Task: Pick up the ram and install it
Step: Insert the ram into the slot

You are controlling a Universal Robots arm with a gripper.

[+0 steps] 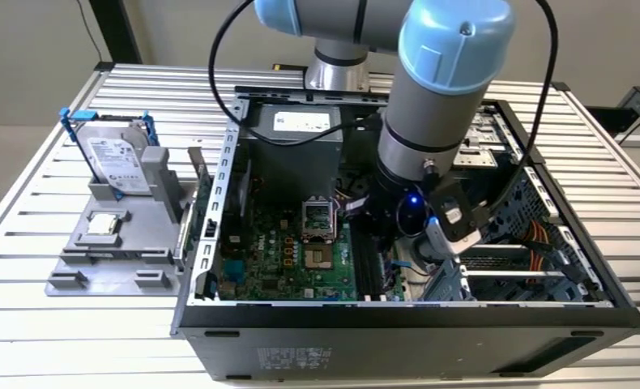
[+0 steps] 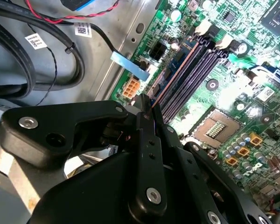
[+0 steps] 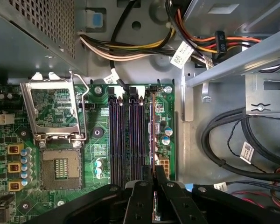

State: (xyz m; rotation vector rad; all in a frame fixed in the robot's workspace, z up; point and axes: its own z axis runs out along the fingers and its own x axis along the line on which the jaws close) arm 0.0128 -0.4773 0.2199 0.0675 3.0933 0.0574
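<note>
At the exterior view's left, a grey tray (image 1: 93, 263) on the bench (image 1: 39, 174) holds a hard drive (image 1: 120, 158) upright and a processor chip (image 1: 104, 225). To the right, inside the open computer case (image 1: 407, 324), the fingers (image 3: 154, 175) are clenched on the ram (image 3: 152, 135), standing edge-on in the outermost memory slot (image 2: 177, 70) of the motherboard (image 3: 98, 140).

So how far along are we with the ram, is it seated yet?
The pick-up looks done: the claw is shut on the ram, inside the open computer case. In hand: in both wrist views the stick stands edge-on in the outermost of the memory slots, beside the open processor socket. Whether it is fully seated cannot be told.
</note>
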